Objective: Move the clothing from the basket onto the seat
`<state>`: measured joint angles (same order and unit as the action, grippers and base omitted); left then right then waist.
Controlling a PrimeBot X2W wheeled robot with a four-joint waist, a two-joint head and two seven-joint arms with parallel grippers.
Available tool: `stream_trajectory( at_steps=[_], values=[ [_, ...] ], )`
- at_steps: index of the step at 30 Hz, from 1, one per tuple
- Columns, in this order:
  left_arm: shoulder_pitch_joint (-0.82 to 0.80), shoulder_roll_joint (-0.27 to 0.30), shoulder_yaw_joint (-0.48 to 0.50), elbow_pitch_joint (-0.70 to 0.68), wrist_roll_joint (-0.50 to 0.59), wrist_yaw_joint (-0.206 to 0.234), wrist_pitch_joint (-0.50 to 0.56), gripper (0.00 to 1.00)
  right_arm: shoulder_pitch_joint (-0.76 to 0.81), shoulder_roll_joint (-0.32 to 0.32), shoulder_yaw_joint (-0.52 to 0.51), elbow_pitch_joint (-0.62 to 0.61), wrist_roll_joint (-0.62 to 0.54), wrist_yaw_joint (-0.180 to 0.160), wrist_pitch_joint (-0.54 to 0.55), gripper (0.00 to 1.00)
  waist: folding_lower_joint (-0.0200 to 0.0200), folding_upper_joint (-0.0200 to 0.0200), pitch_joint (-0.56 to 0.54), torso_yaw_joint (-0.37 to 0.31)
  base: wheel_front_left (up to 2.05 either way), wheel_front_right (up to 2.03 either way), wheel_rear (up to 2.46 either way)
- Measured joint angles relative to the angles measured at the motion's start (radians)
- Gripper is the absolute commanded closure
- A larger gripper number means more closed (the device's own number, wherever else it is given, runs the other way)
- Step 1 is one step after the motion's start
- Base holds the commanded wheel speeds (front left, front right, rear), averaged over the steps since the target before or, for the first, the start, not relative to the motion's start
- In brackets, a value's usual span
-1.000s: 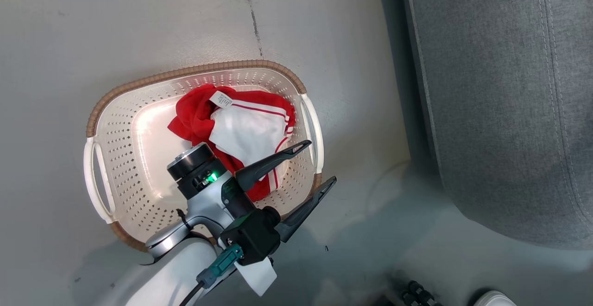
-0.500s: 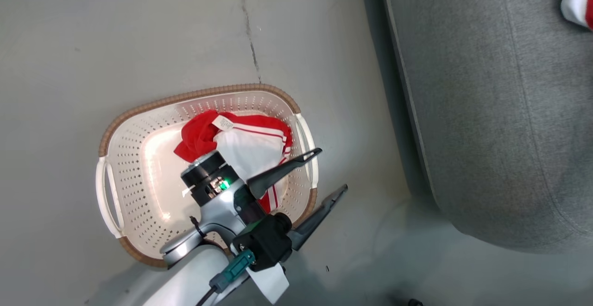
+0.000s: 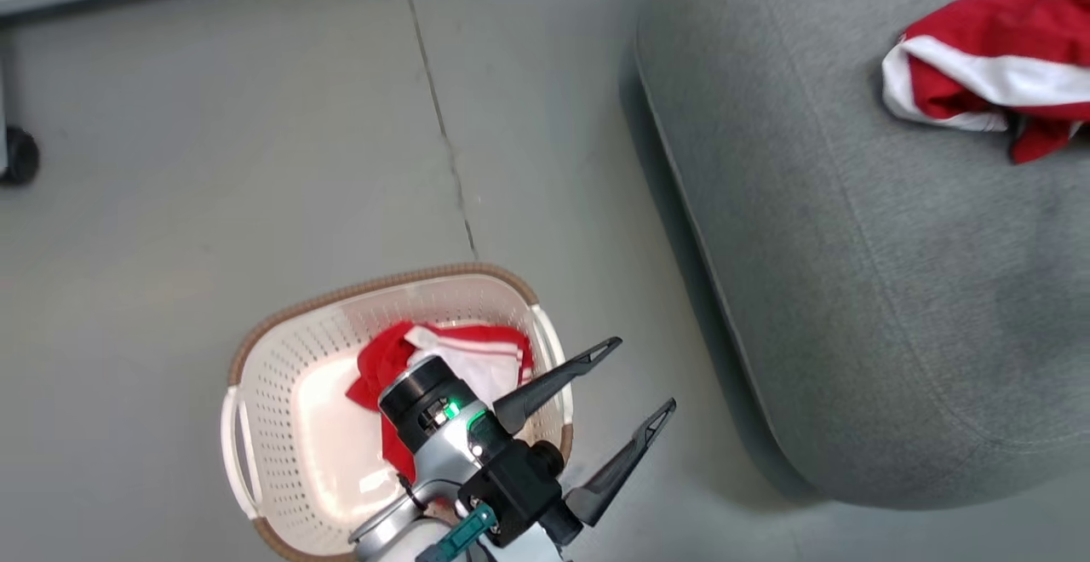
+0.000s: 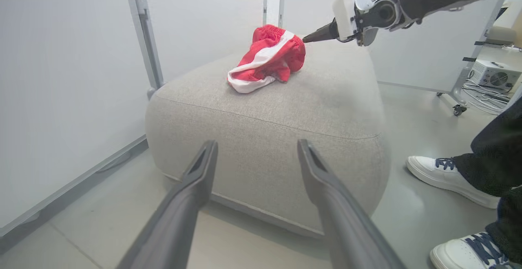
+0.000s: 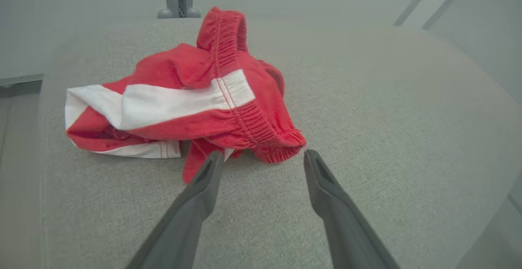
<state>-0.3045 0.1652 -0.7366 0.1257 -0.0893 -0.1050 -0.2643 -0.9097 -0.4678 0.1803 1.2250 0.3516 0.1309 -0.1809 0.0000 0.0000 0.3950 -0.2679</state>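
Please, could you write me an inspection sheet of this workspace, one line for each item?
Surface: grey floor, with a thin crack line.
Job's things: first garment crumpled on the seat; second garment in the basket, which stands on the floor beside the seat.
Clutter: white device and loose wires, far off.
Hands: left hand open, empty, near the basket; right hand open, empty, fingertips at the first garment's edge.
Cables: teal plug and lead at the left wrist; loose wires on the floor, far off.
Surroundings: a person's white shoes beside the seat; white walls, metal post, caster wheel.
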Motion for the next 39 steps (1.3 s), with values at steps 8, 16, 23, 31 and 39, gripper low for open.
stream_trajectory(
  at_steps=[8,16,23,31,39],
  values=[
    [0.062,-0.057,0.048,0.001,0.0,-0.004,0.0,0.0,0.092,-0.066,0.092,-0.153,0.111,0.0,-0.037,0.0,0.0,0.0,-0.151,0.001,0.0,0.0,0.0],
    [0.116,-0.094,0.144,-0.011,-0.009,0.0,0.0,0.0,0.24,-0.129,0.137,-0.424,0.236,0.0,-0.076,0.0,0.0,0.0,-0.263,0.05,0.0,0.0,0.0],
    [0.149,-0.109,0.246,-0.017,-0.009,0.006,0.0,0.0,0.403,-0.089,0.036,-0.803,0.215,0.0,-0.08,0.0,0.0,0.0,-0.314,0.116,0.0,0.0,0.0],
    [0.196,-0.114,0.337,-0.02,-0.009,0.038,0.0,0.0,0.621,0.043,-0.032,-1.08,0.109,0.0,-0.081,0.0,0.0,0.0,-0.358,0.192,0.0,0.0,0.0],
    [0.236,-0.116,0.381,-0.021,-0.049,0.135,0.0,0.0,0.806,0.193,-0.035,-1.159,0.028,0.0,-0.081,0.0,0.0,0.0,-0.384,0.275,0.0,0.0,0.0]
  ],
)
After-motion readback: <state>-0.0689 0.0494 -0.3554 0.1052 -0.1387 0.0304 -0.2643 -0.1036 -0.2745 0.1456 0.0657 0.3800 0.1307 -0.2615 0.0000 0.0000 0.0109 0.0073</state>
